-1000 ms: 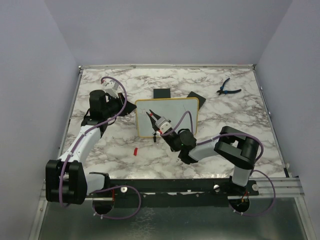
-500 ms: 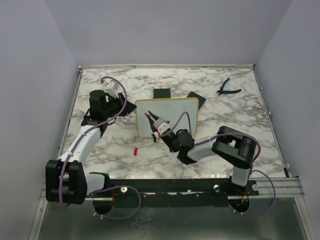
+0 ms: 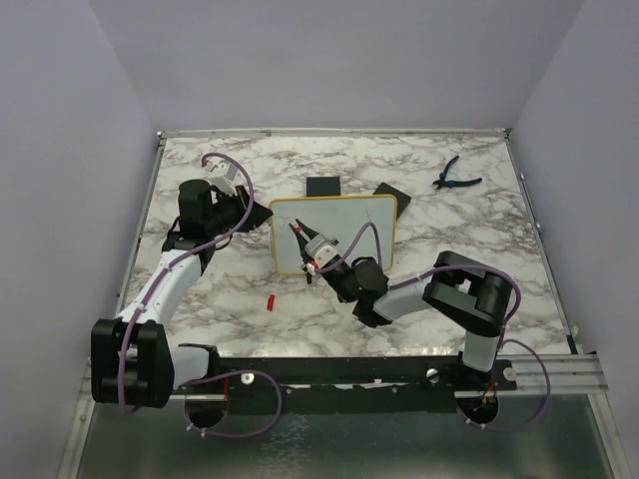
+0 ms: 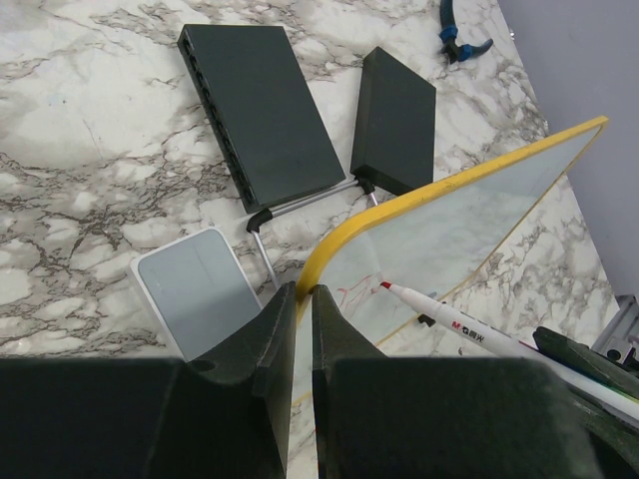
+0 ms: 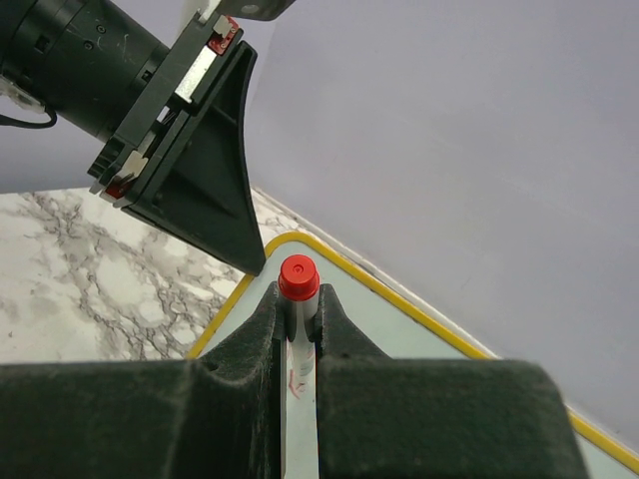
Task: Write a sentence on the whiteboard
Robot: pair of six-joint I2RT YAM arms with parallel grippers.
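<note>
The whiteboard (image 3: pixel 349 225) with a yellow frame stands tilted at mid table. My left gripper (image 3: pixel 258 212) is shut on its left edge; the left wrist view shows the jaws (image 4: pixel 305 294) pinching the yellow frame (image 4: pixel 399 205). My right gripper (image 3: pixel 308 239) is shut on a white marker (image 5: pixel 298 275) with a red end. The marker (image 4: pixel 469 324) has its red tip on or just off the board near the top left corner. A short, faint red scribble (image 4: pixel 351 292) lies beside the tip. The rest of the board is blank.
A red marker cap (image 3: pixel 271 300) lies on the marble in front of the board. Two black boxes (image 3: pixel 322 187) (image 3: pixel 389 193) lie behind it, and a small grey-white box (image 4: pixel 195 289) behind its left edge. Blue-handled pliers (image 3: pixel 456 178) lie at the back right.
My right gripper with the marker has shifted slightly left across the board. The left gripper and the board have not moved.
</note>
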